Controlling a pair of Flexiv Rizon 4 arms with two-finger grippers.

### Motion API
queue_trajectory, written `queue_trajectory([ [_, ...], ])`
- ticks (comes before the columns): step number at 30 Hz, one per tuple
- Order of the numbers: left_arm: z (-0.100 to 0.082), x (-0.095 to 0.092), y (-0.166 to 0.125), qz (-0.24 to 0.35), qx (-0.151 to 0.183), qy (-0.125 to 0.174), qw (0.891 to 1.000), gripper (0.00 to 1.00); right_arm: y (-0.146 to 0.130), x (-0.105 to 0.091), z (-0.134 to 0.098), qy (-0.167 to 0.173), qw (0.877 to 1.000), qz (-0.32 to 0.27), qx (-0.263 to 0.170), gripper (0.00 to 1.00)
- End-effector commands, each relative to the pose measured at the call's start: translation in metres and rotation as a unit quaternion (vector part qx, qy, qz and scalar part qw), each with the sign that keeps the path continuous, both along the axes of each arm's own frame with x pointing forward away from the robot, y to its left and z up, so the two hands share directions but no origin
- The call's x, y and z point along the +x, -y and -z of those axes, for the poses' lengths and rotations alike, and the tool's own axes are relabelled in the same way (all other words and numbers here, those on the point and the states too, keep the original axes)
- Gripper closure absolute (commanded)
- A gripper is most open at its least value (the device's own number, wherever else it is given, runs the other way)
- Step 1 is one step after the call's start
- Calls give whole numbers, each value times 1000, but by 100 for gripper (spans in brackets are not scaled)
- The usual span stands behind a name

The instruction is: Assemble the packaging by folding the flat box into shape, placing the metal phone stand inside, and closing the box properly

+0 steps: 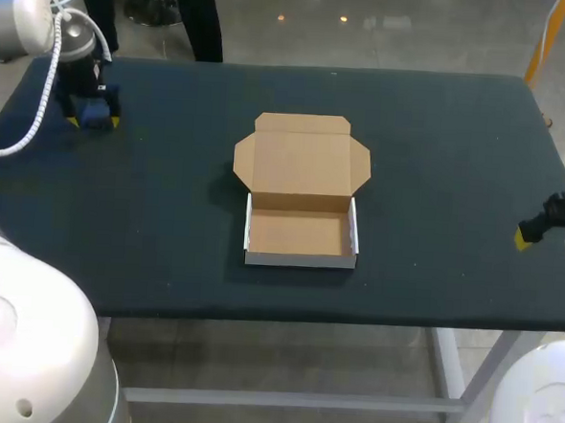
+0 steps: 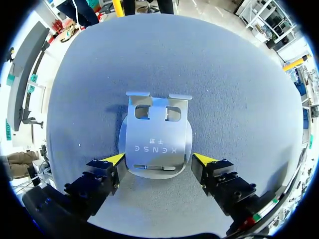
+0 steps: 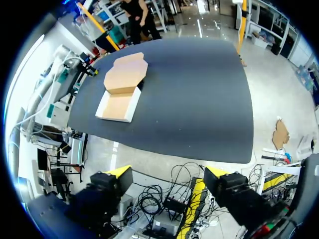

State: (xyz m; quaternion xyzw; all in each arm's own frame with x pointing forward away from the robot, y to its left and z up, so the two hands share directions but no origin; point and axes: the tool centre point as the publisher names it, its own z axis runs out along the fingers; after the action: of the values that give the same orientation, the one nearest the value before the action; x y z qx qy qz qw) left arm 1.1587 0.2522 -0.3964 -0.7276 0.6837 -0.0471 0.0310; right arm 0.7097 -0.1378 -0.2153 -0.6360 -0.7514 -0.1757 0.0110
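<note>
The metal phone stand (image 2: 157,134) lies flat on the dark table top, a silver plate with two slots and a round base. My left gripper (image 2: 158,159) hangs right over it, open, one yellow tip at each side of the base; whether they touch it I cannot tell. From the head view this gripper (image 1: 89,113) is at the far left of the table and hides the stand. The cardboard box (image 1: 302,213) stands folded in the middle, its lid (image 1: 302,160) laid back and its tray empty. My right gripper (image 1: 550,236) is open at the table's right edge.
In the right wrist view the right gripper (image 3: 167,174) hangs outside the table's edge, with the box (image 3: 119,92) far ahead of it. Bare dark cloth (image 1: 459,155) lies between the box and each gripper.
</note>
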Motion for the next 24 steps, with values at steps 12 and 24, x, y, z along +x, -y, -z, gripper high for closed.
queue_trajectory([
  [12,2,17,1,2,-1,-2,1000,16,0,-1,-2,-2,1000,0,0,0],
  [24,6,24,-1,-2,1,-2,1000,18,0,-1,-2,-2,1000,0,0,0],
])
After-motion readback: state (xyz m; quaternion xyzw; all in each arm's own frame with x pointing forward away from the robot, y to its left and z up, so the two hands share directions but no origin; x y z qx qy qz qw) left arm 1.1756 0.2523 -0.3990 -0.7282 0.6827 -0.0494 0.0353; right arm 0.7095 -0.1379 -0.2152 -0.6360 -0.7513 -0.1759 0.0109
